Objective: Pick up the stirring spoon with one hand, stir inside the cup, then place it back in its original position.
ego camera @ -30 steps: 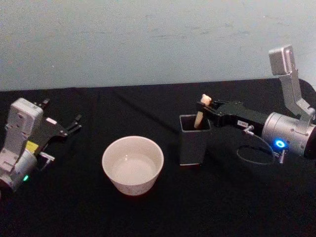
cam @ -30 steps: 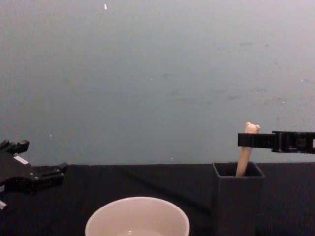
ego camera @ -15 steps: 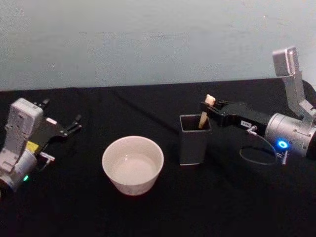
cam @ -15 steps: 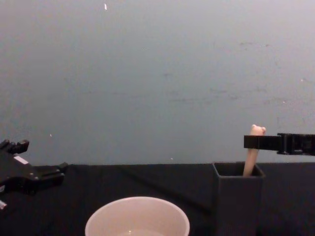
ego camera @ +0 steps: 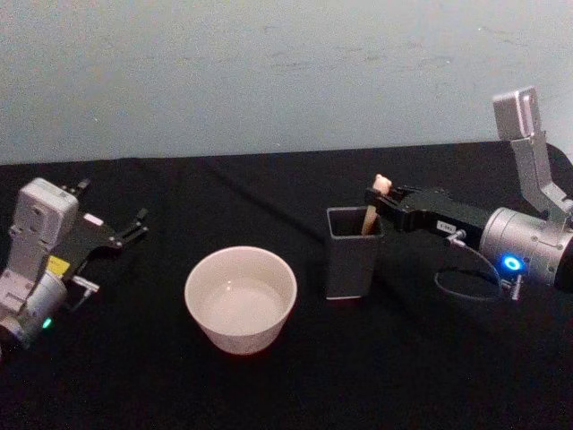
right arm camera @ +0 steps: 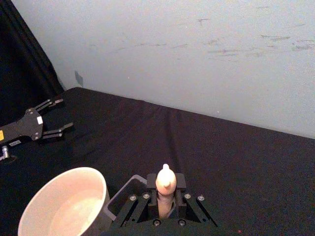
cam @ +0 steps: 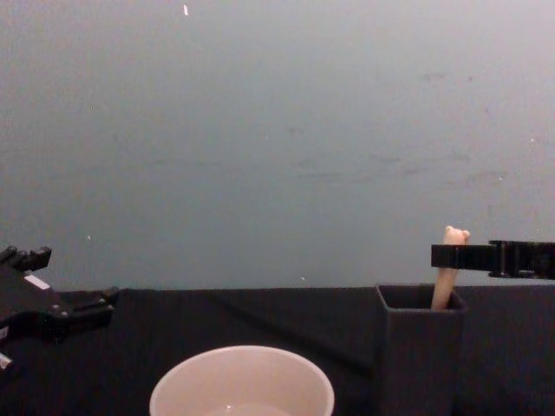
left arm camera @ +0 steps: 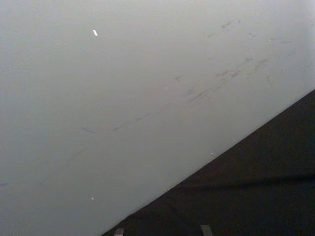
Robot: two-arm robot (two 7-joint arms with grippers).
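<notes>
Evidently the work stood at one end of the task or the other: the right hand [ego camera: 387, 199] was clenched on the cream handle of the stirring spoon [ego camera: 371, 211], just under its little bear head, while the rest of the spoon stood down inside the dark holder box [ego camera: 352, 253], leaning slightly to the right. I could not judge from this alone whether the spoon was being drawn out or set back. The cup [ego camera: 241, 298] sat to the left of the holder, a little nearer, apart from it, and seemed to be empty, though that was hard to make out. The left hand [ego camera: 125, 230] rested idle at the far left of the dark surface [ego camera: 295, 385], its fingers spread and gripping nothing. If lifting was next, it would call for a straight upward pull to clear the holder's thin walls, then a carry leftward over the cup's rim.
</notes>
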